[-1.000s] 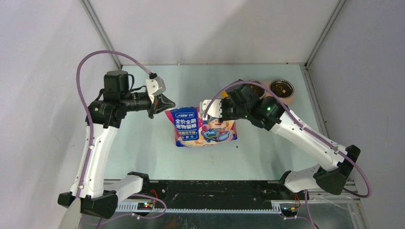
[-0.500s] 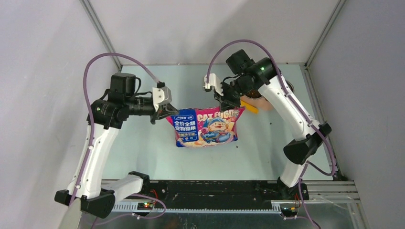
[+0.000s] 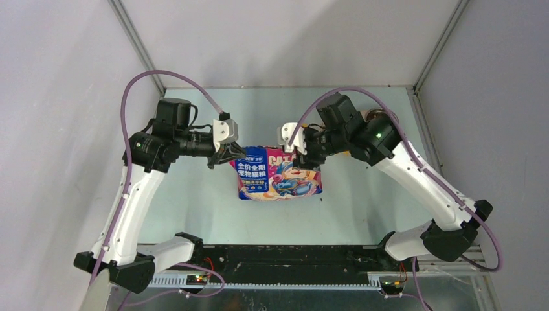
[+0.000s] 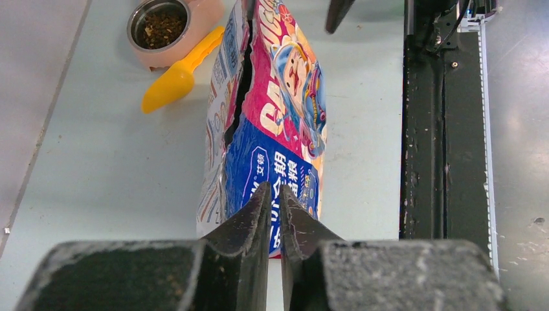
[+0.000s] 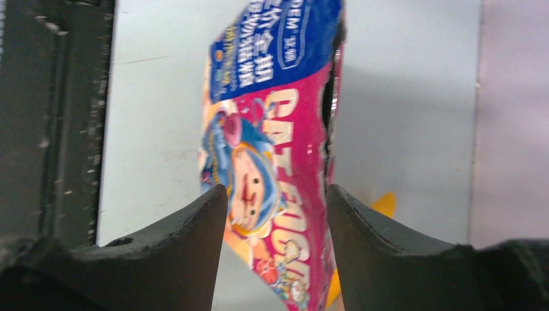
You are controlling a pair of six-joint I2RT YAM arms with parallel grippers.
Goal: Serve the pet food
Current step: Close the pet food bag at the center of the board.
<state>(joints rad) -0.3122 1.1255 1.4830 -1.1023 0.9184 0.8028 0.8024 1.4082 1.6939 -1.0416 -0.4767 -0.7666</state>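
Note:
The pink-and-blue printed bag (image 3: 278,176) stands on the table between both grippers, its torn top edge gaping in a narrow slit (image 4: 242,84). My left gripper (image 4: 275,192) is at the bag's left top corner, jaws parted by a thin gap with nothing in it. On the bag's right top corner my right gripper (image 5: 277,194) is open wide, and the bag (image 5: 285,129) shows between its fingers untouched. Dark brown pet food (image 4: 162,26) lies in a metal-lined pink bowl (image 4: 199,18) behind the bag. A yellow scoop (image 4: 178,74) lies beside that bowl.
The black rail (image 4: 440,129) with the arm bases runs along the near table edge. Grey enclosure walls (image 3: 65,97) close in the left, right and back sides. The right arm's upper links hang over the back right corner where the bowl sits.
The right arm rose a little at the bag's right corner and opened its jaws. The left jaws parted slightly. The bag's top edge, stretched between both grippers before, is let go.

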